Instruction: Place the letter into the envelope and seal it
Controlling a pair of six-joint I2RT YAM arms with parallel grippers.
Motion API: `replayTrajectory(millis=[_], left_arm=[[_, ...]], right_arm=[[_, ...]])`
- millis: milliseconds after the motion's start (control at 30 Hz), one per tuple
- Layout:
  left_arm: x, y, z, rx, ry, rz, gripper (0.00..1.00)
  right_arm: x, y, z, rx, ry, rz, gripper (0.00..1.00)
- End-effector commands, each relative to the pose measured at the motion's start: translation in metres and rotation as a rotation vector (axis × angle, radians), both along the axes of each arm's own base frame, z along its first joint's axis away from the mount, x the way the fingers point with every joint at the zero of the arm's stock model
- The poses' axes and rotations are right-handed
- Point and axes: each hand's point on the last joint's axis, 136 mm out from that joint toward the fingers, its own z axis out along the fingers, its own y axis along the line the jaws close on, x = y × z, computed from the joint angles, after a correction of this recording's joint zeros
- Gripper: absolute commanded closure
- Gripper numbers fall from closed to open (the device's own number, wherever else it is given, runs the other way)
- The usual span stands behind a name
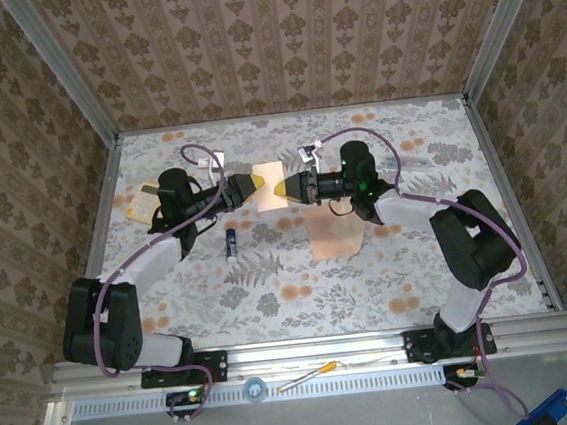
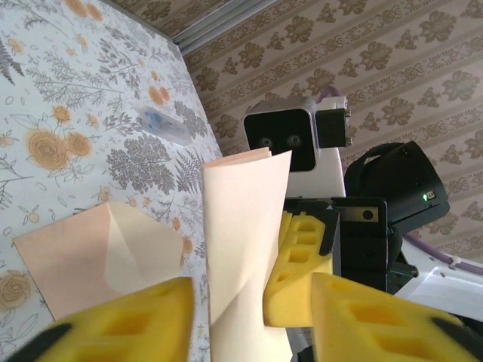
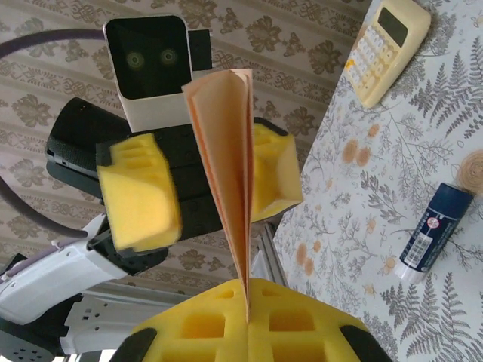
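right end effector (image 3: 247,296) clamps letter (image 3: 223,151) | folded double, salmon-pink, edge-on

walls (image 1: 276,32): brown damask wallpaper | table (image 1: 371,284): floral-fern print top, evenly lit | rail (image 1: 327,347): aluminium, near edge

I see the letter (image 1: 269,186) between left gripper (image 1: 246,184) and right gripper (image 1: 287,187), mid-table toward the far side | envelope (image 1: 332,236) on the table (image 1: 372,294), near-right of letter | glue stick (image 1: 231,243) left of envelope | calculator (image 1: 140,204) far left, beside my left arm
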Motion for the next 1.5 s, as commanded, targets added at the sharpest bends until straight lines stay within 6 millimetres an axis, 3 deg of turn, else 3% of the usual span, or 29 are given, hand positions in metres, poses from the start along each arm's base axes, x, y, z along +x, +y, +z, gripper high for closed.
replayTrajectory(millis=[0, 67, 133, 267, 400, 433, 567, 700, 767, 933, 1100, 1300, 1467], left_arm=[[0.008, 0.006, 0.001, 0.016, -0.012, 0.015, 0.42], [0.01, 0.012, -0.007, 0.065, 0.004, 0.038, 0.36], [0.008, 0.016, -0.018, 0.175, 0.003, 0.059, 0.21], [0.001, 0.023, -0.033, 0.378, -0.023, 0.075, 0.14], [0.003, 0.029, -0.046, 0.512, -0.011, 0.097, 0.15], [0.003, 0.029, -0.051, 0.549, -0.008, 0.097, 0.18], [0.004, 0.015, -0.059, 0.614, -0.012, 0.065, 0.52], [0.004, -0.016, -0.067, 0.654, -0.043, -0.006, 0.98], [0.007, -0.031, -0.071, 0.679, -0.065, -0.047, 1.0], [0.016, -0.063, -0.104, 0.752, -0.045, -0.14, 1.0], [0.013, -0.09, -0.128, 0.814, -0.051, -0.243, 1.0], [0.017, -0.098, -0.158, 0.911, -0.043, -0.307, 1.0], [0.022, -0.099, -0.159, 0.892, -0.027, -0.293, 1.0]], right_arm=[[0.0, -0.011, 0.006, -0.034, -0.019, -0.037, 1.0], [0.002, -0.021, -0.002, -0.096, 0.038, -0.071, 1.0], [0.0, -0.033, -0.009, -0.169, 0.072, -0.101, 1.0], [-0.007, -0.062, -0.018, -0.283, 0.102, -0.15, 1.0], [-0.014, -0.096, -0.031, -0.399, 0.141, -0.201, 1.0], [-0.016, -0.105, -0.035, -0.43, 0.151, -0.213, 1.0], [-0.023, -0.137, -0.057, -0.538, 0.22, -0.244, 1.0], [-0.028, -0.163, -0.076, -0.633, 0.278, -0.272, 1.0], [-0.03, -0.171, -0.081, -0.676, 0.282, -0.276, 1.0], [-0.032, -0.188, -0.101, -0.818, 0.293, -0.262, 1.0], [-0.033, -0.197, -0.125, -0.903, 0.317, -0.234, 1.0], [-0.031, -0.202, -0.145, -0.935, 0.342, -0.211, 1.0], [-0.028, -0.205, -0.157, -0.937, 0.343, -0.209, 1.0]])
